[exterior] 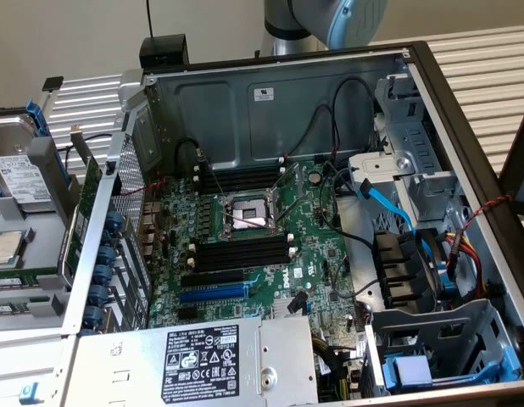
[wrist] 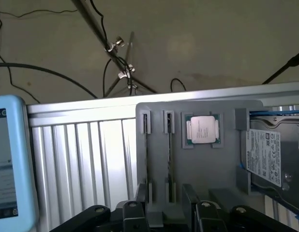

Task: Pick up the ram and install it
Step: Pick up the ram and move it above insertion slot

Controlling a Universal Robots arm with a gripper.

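Two ram sticks stand on edge in the narrow slots of a grey holder tray; one ram stick lies in line with the gap between my fingers, the other just beside one finger. My gripper hovers over the tray's near end, open, with black fingers apart and nothing between them. In the exterior view the tray sits at the left beside the case, with a green ram strip showing. The motherboard's long black memory slots flank the processor socket.
On the tray also sit a processor chip and a hard drive. A light-blue screen device stands beside the ribbed metal table. Cables, drive bays and a power supply crowd the open case; its walls rise around the board.
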